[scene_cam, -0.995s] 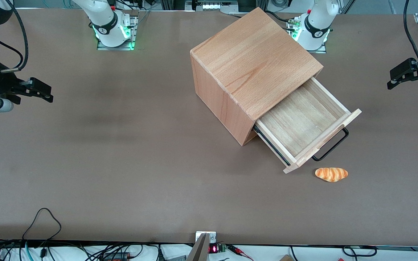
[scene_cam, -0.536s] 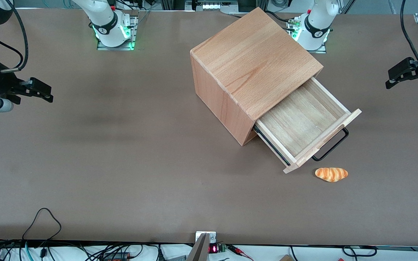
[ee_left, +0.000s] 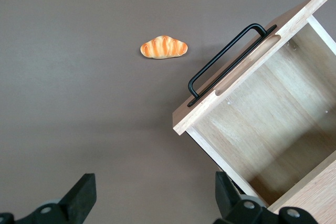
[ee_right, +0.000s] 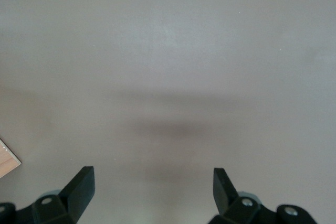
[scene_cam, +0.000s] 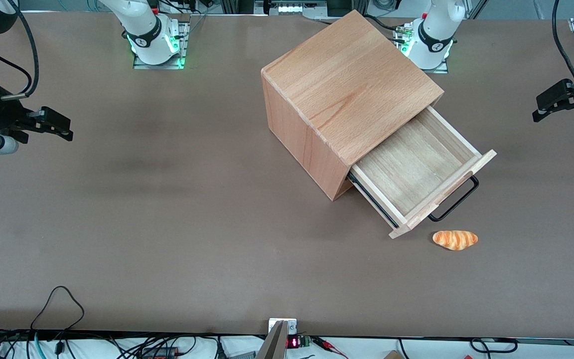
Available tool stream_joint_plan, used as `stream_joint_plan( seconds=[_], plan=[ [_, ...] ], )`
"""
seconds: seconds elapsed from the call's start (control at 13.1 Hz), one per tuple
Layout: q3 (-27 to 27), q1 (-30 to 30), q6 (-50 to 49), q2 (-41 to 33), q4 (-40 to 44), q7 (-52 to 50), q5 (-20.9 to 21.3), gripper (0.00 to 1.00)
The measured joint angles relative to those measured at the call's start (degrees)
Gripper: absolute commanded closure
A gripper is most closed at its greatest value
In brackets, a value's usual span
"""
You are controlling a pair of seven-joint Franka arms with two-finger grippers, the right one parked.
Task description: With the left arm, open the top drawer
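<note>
— Brown table [scene_cam: 167,209] fills the scene. Where does the top drawer sit?

— The top drawer [scene_cam: 414,167] stands pulled well out of the beech cabinet [scene_cam: 337,94], nothing in its tray, its black bar handle [scene_cam: 455,202] facing the working arm's end of the table.

— Anything close to it?

— A small bread roll [scene_cam: 455,240] lies on the table just beside the drawer front, nearer the front camera, not touching it.

— And the gripper?

— The left arm's gripper [scene_cam: 566,102] hangs above the table, well apart from the handle, toward the working arm's end. Its fingers [ee_left: 81,198] are spread wide with nothing between them.
</note>
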Motion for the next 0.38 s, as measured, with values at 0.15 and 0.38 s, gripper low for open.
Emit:
stream_joint_plan(
  seconds=[0.15, 0.38],
  plan=[
    [0.00, 0.00, -0.80, 0.00, -0.01, 0.00, 0.00, 0.00],
    [0.00, 0.00, -1.07, 0.00, -0.01, 0.00, 0.00, 0.00]
  ],
)
